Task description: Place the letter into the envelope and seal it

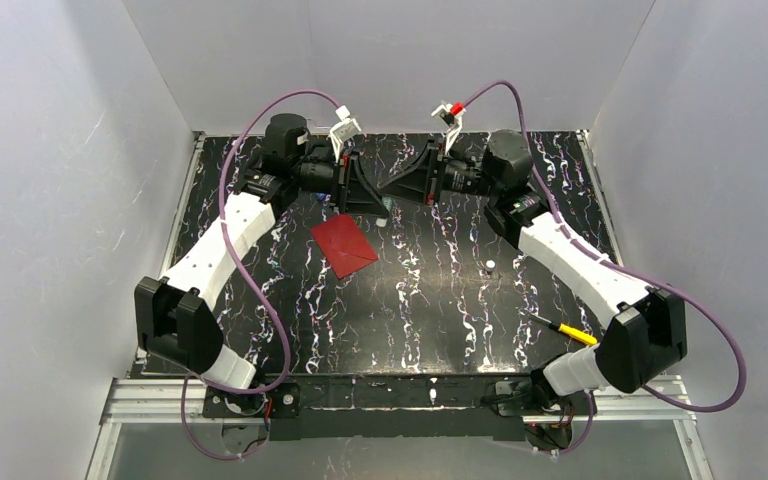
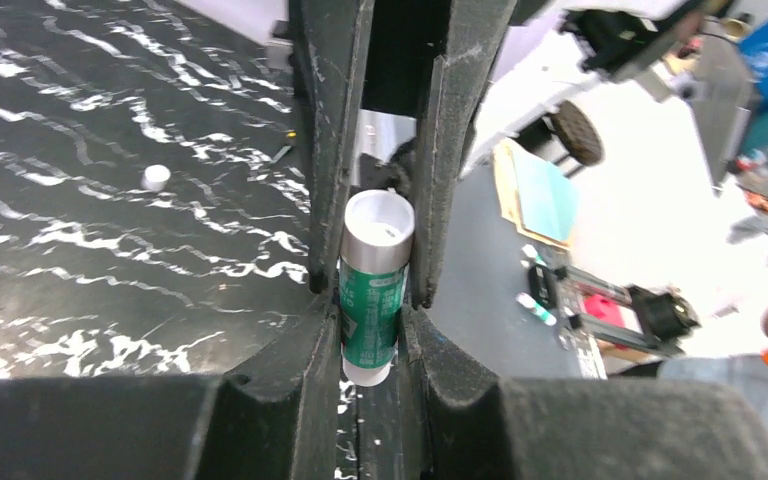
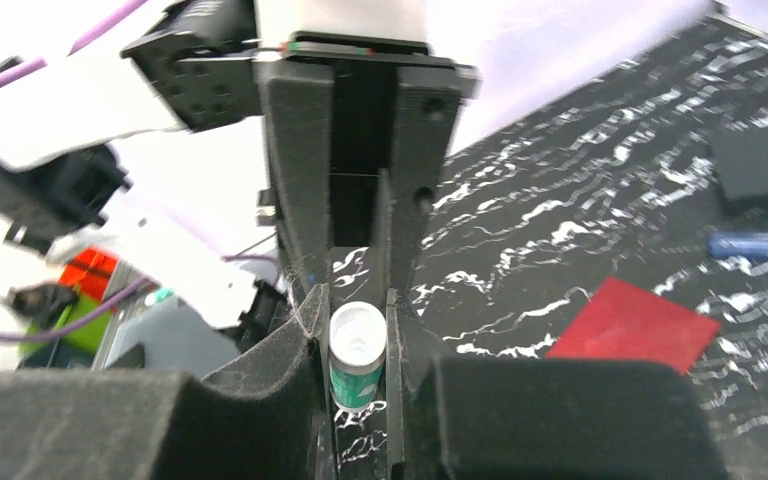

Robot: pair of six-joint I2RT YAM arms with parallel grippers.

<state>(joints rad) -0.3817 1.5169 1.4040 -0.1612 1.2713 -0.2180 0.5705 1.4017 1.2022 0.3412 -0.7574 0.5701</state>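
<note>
Pinching a green-labelled glue stick (image 2: 372, 285) from both ends: narrowing the left gripper (image 2: 370, 315) onto one end and the right gripper (image 3: 358, 335) onto the other, with both sets of jaws pressing the tube's sides. Meeting nose to nose above the far middle of the table (image 1: 430, 320).

Showing an open white rim toward the left wrist camera. Noting also a small white cap (image 2: 156, 177) lying well apart on the table, and so judging the stick already uncapped. Probably either winding the glue out or passing the tube from one claw to the other; not telling which from these views.

Doing this well likely means:
- clamping one end firmly and turning or releasing only at the other
- lining both wrists up along the tube's axis, so as not to bend it or lever it out
- squeezing no harder than needed on a thin plastic barrel
- letting one claw go only with the other plainly bearing the stick

Leaving the envelope (image 1: 345, 245) flat on the table, just nearer the bases than the left gripper and touched by neither claw. Finding the letter in no view; possibly tucked inside already, though not telling. Then bringing the open rim down to the flap without dragging the light paper along.
</note>
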